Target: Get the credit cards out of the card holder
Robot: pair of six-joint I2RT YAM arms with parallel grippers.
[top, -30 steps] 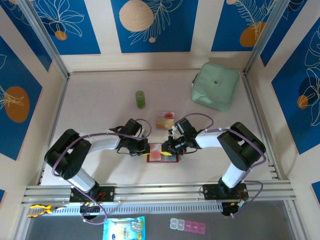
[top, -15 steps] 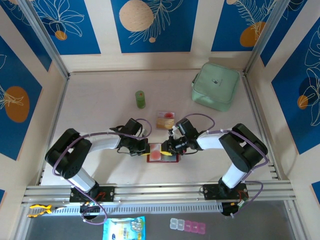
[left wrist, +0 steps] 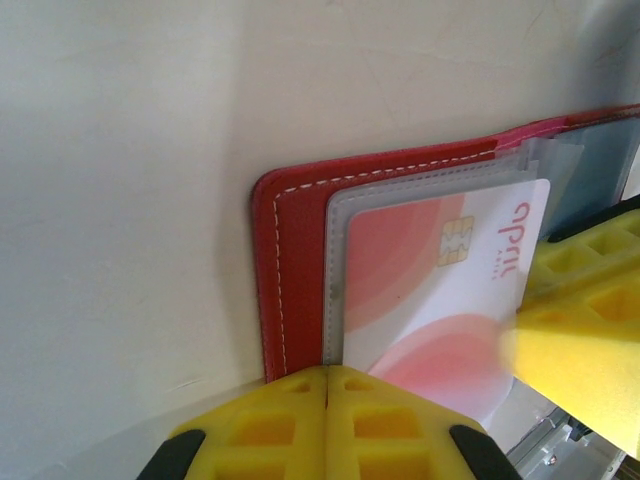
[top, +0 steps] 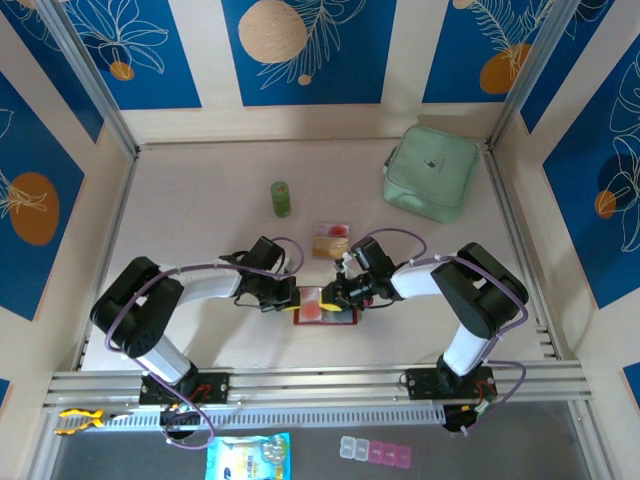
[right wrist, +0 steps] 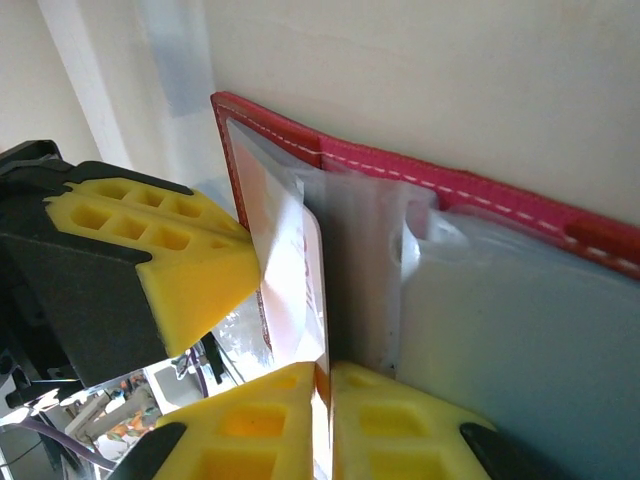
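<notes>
Wallet (left wrist: pixel 290 270) lies open mid-frame; my left claw (left wrist: pixel 327 390), at the bottom edge, is closed tight over its corner; my right claw (right wrist: pixel 322 392) pinches the pink card (left wrist: pixel 420 280).

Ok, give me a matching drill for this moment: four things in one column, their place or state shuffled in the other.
1 pouch
2 bottle
3 chip card
4 left tool

A shut, wallet's edge between its fingers
B gripped by right tool
C far right corner of table
D left of pouch

Pairs: 1-C, 2-D, 3-B, 4-A
</notes>
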